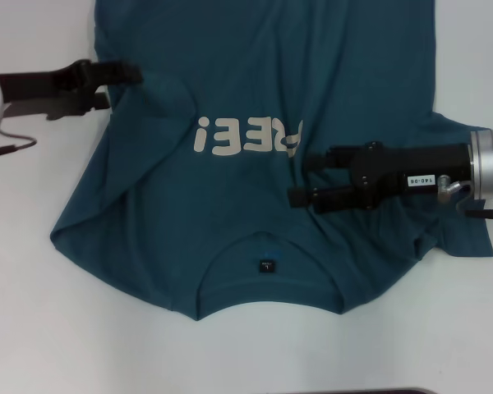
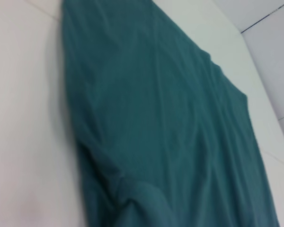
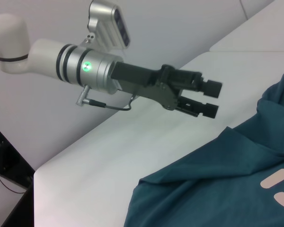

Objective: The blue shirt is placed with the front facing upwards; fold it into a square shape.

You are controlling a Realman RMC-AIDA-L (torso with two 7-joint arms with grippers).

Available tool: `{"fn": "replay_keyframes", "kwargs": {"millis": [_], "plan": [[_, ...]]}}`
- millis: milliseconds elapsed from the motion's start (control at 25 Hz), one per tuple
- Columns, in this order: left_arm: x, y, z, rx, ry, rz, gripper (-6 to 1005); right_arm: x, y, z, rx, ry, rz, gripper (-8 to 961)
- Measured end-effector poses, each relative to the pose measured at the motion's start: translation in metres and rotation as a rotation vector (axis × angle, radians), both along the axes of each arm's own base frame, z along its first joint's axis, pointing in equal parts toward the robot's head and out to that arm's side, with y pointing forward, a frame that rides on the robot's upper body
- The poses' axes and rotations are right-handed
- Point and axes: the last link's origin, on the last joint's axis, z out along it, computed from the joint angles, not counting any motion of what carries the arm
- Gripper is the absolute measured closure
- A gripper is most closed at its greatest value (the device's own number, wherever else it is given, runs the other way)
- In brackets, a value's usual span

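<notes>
The blue shirt (image 1: pixel 255 74) lies spread on the white table (image 1: pixel 33 312), front up, with its collar and small dark neck label (image 1: pixel 267 265) toward me. Off-white letters (image 1: pixel 246 135) cross the chest. My left gripper (image 1: pixel 123 88) is at the shirt's left edge, beside creased cloth. In the right wrist view the left gripper (image 3: pixel 213 99) stands open above the table, just off the shirt (image 3: pixel 217 189), with nothing between its fingers. My right gripper (image 1: pixel 302 178) hovers open over the chest by the letters' right end. The left wrist view shows teal fabric (image 2: pixel 156 118) with white table around it.
Bare white table (image 1: pixel 411 345) shows on both sides of the shirt and in front of the collar. A dark object (image 1: pixel 394 391) sits at the near table edge. The shirt's right sleeve (image 1: pixel 468 238) lies under my right arm.
</notes>
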Motion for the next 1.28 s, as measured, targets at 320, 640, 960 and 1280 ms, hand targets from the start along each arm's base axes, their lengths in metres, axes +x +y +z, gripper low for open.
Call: {"fn": "replay_keyframes", "kwargs": {"millis": [320, 640, 960, 1280], "plan": [[-0.008, -0.006, -0.005, -0.021, 0.033, -0.014, 141, 0.000, 0.000, 0.000, 0.003, -0.001, 0.003, 40], [-0.023, -0.023, -0.005, -0.065, 0.013, 0.036, 141, 0.002, -0.001, 0.000, 0.000, -0.001, -0.008, 40], [-0.031, -0.028, -0.007, -0.078, 0.027, 0.080, 141, 0.001, -0.001, 0.000, 0.000, -0.001, -0.007, 40], [-0.026, -0.029, -0.014, -0.096, 0.017, 0.079, 140, 0.001, -0.001, 0.000, 0.001, -0.001, -0.005, 40]]}}
